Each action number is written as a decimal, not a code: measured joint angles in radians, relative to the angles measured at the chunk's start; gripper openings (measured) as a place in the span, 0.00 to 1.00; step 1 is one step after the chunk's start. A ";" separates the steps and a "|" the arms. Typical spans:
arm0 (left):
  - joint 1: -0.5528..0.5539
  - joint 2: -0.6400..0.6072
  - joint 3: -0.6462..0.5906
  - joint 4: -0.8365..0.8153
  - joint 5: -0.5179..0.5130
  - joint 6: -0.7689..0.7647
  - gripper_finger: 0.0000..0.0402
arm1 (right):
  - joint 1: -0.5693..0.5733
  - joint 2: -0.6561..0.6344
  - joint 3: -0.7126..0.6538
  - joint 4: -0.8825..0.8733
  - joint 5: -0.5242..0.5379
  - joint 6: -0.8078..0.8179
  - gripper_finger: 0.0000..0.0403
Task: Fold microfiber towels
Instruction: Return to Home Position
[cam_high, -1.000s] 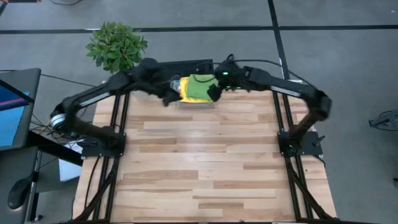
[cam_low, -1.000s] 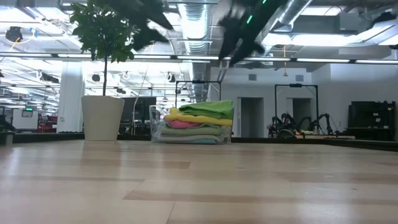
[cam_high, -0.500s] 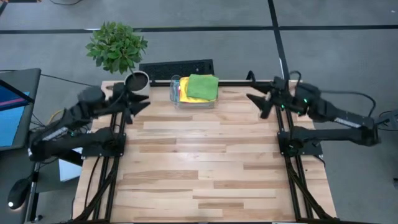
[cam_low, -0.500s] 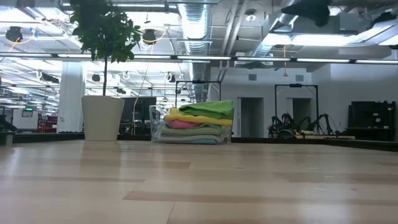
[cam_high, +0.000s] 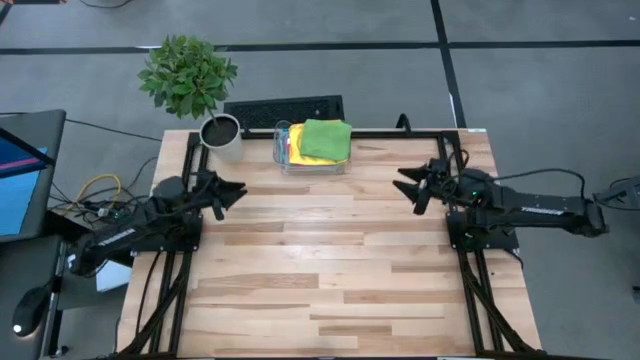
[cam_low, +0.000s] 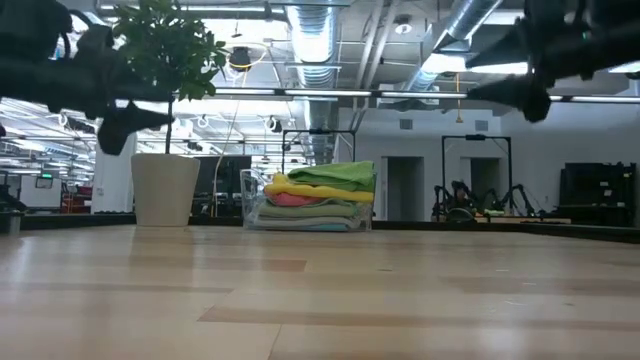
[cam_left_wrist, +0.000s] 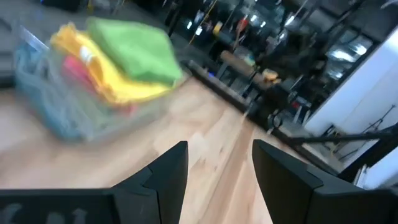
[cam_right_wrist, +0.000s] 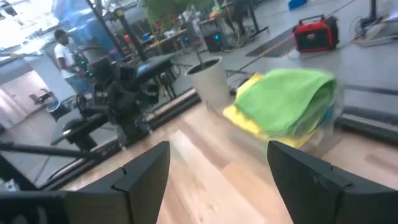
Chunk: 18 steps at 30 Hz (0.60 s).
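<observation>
Folded microfiber towels (cam_high: 318, 142) lie stacked in a clear plastic bin (cam_high: 283, 150) at the table's far edge, a lime green one (cam_low: 338, 176) on top, then yellow, pink and pale ones below. The stack also shows in the left wrist view (cam_left_wrist: 118, 62) and the right wrist view (cam_right_wrist: 283, 99). My left gripper (cam_high: 232, 190) is open and empty above the table's left side. My right gripper (cam_high: 408, 186) is open and empty above the table's right side. Both point inward, apart from the bin.
A potted plant (cam_high: 190, 78) in a white pot (cam_high: 221, 132) stands at the far left corner beside the bin. A dark keyboard (cam_high: 285, 108) lies behind the bin. The wooden table top (cam_high: 320, 270) stretches bare in front. A person (cam_right_wrist: 62, 46) stands in the room beyond.
Both grippers have left the bin at the far edge: the left has swung toward the table's left edge and nearer, the right toward the right edge and nearer, and the left has come down lower. The towel stack has stayed in the bin.
</observation>
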 joint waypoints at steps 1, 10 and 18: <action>0.000 0.008 -0.010 0.023 0.002 0.003 0.43 | 0.009 0.000 -0.027 0.028 0.000 0.006 0.73; -0.003 0.054 -0.013 0.077 0.007 0.102 0.43 | 0.073 -0.021 -0.287 0.387 0.095 -0.027 0.73; -0.003 0.048 -0.011 0.027 -0.005 0.084 0.43 | 0.081 -0.024 -0.286 0.350 0.259 0.022 0.73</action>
